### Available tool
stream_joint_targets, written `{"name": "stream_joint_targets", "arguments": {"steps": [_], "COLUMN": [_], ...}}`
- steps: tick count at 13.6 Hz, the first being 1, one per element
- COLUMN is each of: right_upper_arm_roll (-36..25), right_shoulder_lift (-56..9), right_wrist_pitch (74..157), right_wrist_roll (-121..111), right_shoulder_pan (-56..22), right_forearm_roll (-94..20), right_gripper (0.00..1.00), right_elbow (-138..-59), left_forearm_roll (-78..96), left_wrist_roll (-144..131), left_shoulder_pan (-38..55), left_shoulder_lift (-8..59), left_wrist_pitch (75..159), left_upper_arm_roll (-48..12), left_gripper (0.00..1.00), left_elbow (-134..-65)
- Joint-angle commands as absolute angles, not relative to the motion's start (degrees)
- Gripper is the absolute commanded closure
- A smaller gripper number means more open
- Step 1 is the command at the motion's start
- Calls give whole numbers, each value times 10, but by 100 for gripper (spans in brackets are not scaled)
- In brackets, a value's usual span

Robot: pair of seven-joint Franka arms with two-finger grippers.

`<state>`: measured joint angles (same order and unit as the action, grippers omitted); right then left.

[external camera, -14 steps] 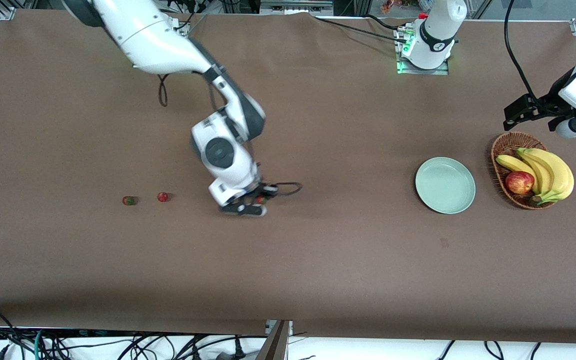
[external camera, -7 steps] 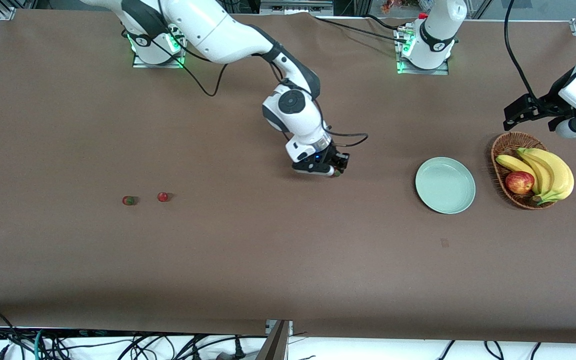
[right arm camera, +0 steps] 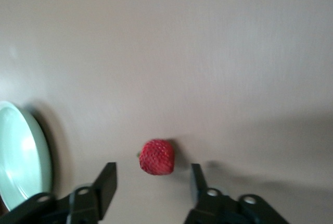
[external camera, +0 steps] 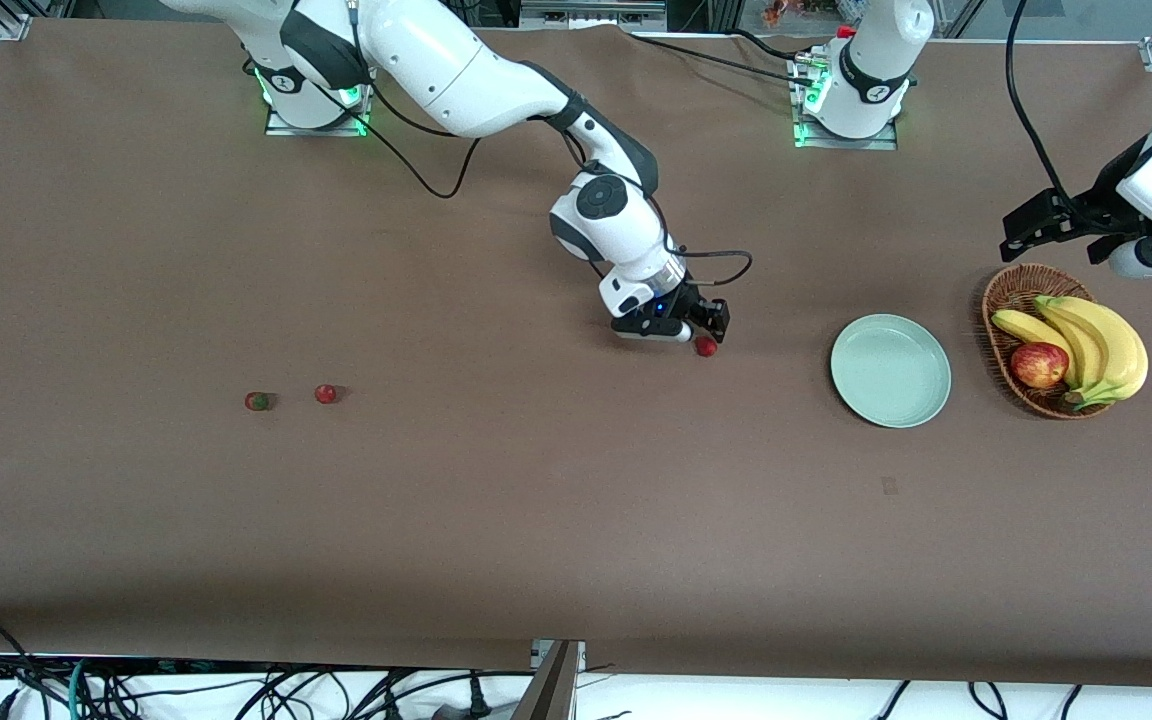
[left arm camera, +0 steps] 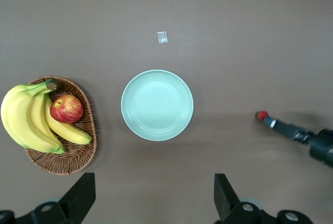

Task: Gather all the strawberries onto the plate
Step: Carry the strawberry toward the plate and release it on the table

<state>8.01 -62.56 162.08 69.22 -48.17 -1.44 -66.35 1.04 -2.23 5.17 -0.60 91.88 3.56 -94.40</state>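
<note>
My right gripper [external camera: 708, 330] is open, low over the table between the middle and the plate. One strawberry [external camera: 705, 347] is just off its fingertips, touching neither finger; in the right wrist view the strawberry [right arm camera: 157, 157] sits ahead of the open gripper [right arm camera: 152, 176]. I cannot tell if it rests on the cloth. The mint-green plate [external camera: 844, 372] is empty and lies apart from it, toward the left arm's end. Two more strawberries [external camera: 257, 401] [external camera: 326, 394] lie toward the right arm's end. My left gripper [external camera: 1056, 232] waits open above the basket; in its own wrist view it [left arm camera: 153, 197] is empty.
A brown wicker basket [external camera: 996, 300] with bananas [external camera: 1101, 345] and a red apple [external camera: 1039, 365] stands beside the plate at the left arm's end. The left wrist view shows the plate [left arm camera: 130, 107], the basket [left arm camera: 67, 164] and the right gripper's strawberry [left arm camera: 261, 115].
My right arm carried a strawberry from near the other two toward the plate. Its fingers have opened and the berry is now free of them. The left arm has not moved.
</note>
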Motion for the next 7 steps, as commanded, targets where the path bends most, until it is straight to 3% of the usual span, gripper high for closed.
{"name": "stream_joint_targets", "arguments": {"steps": [1, 5, 7], "right_upper_arm_roll": [86, 86, 84], "right_shoulder_lift": [-571, -506, -483], "right_wrist_pitch": [1528, 1321, 1224], "right_wrist_roll": [660, 531, 445], "right_shoulder_pan": [-429, -361, -325], "right_forearm_roll": [-12, -16, -15], "right_gripper": [0, 0, 0], "right_elbow": [-666, -667, -669], "left_forearm_roll": [24, 57, 61], "left_wrist_roll": [-25, -23, -35], "left_shoulder_pan": [56, 70, 74], "left_shoulder_lift": [2, 38, 89], "left_wrist_pitch": [908, 806, 824], "left_upper_arm_roll": [35, 21, -3], "left_gripper": [0, 0, 0], "left_elbow": [-935, -946, -946]}}
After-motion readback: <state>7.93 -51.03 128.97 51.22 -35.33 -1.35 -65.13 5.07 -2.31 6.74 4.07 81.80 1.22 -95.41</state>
